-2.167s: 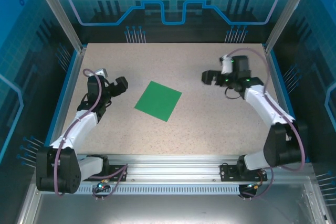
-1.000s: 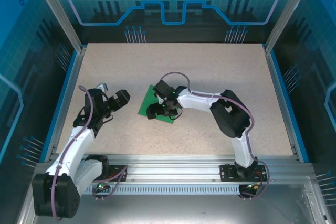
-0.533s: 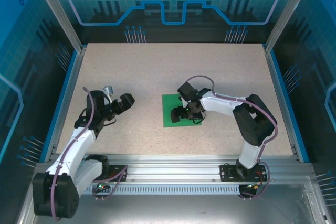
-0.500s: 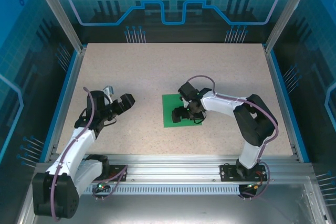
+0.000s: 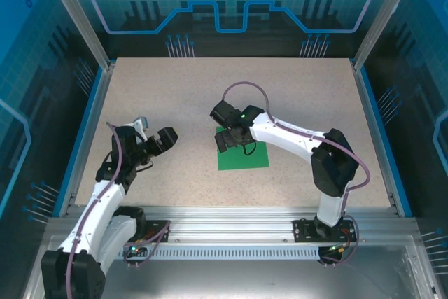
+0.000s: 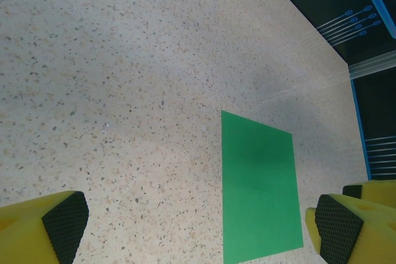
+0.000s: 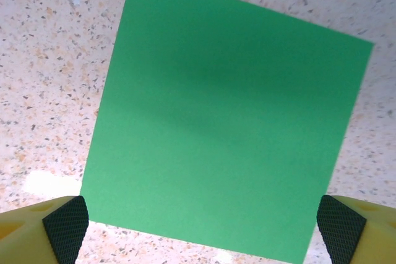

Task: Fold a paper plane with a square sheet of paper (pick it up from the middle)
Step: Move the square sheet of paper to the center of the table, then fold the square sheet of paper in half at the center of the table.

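Right gripper (image 7: 202,230), jaws spread, hovers above the green sheet (image 7: 229,140).

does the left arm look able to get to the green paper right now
Probably yes: the left gripper is open, with bare table between it and the green paper, though the right gripper hangs over its far left corner.

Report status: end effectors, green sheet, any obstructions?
Right end effector open over square sheet of paper; left end effector open, off to its side. Paper flat, unfolded on table. Nothing in the way.
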You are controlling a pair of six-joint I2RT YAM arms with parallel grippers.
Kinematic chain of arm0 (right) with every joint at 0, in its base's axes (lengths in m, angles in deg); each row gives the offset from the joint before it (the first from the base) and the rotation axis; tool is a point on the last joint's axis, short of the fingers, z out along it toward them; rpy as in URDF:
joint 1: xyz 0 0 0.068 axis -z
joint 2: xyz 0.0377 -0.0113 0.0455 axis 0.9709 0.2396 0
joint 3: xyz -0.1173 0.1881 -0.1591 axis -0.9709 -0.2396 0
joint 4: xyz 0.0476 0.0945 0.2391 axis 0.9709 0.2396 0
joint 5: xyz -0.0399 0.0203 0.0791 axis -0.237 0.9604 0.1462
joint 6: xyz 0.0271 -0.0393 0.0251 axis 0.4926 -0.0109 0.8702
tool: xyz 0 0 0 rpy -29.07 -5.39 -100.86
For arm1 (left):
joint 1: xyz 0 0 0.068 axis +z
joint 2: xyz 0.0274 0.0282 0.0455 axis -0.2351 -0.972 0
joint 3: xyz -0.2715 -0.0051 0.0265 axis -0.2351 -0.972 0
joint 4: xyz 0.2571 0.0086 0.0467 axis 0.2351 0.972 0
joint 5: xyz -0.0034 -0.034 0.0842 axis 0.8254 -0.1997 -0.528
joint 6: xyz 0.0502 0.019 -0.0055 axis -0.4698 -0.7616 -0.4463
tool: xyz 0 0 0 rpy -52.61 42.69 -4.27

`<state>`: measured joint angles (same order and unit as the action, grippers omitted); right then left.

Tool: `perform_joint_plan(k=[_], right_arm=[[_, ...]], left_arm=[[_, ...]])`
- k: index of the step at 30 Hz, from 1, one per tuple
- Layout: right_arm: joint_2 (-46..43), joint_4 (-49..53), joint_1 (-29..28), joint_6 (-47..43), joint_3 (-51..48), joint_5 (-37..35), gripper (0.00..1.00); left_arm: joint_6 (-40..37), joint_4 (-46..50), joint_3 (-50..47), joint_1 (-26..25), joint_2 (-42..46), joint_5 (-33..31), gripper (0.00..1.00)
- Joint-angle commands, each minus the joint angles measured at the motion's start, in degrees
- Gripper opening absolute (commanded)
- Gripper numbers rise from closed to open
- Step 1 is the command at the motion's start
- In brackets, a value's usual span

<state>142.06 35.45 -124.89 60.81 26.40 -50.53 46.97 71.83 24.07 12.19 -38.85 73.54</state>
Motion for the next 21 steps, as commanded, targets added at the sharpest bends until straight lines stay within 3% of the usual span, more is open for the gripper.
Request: perform_joint_plan(k=[1,4,7,13,21], right_arm=[[0.13,0.08,-0.1,2.37,-2.04,-4.96,0.99],[3.78,6.63,2.69,10.9,-0.04,-2.18,0.99],[4.93,5.42,2.98,9.67,-0.51,1.08,0.99],[4.89,0.91,4.18,8.52,-1.69,6.36,0.99],[7.08,-2.23,4.99,2.84,0.69,6.37,0.98]], left_arm=[[2.32,0.81,-1.83,-0.35,2.05,-1.83,0.99],[2.93,0.73,-2.26,-0.35,2.61,-0.82,0.99],[6.2,3.77,-1.79,-0.35,2.7,-0.47,0.99],[4.1,4.31,-1.86,-0.4,3.52,4.45,0.98],[7.57,-5.08,-7.72,-2.09,2.72,8.0,0.98]])
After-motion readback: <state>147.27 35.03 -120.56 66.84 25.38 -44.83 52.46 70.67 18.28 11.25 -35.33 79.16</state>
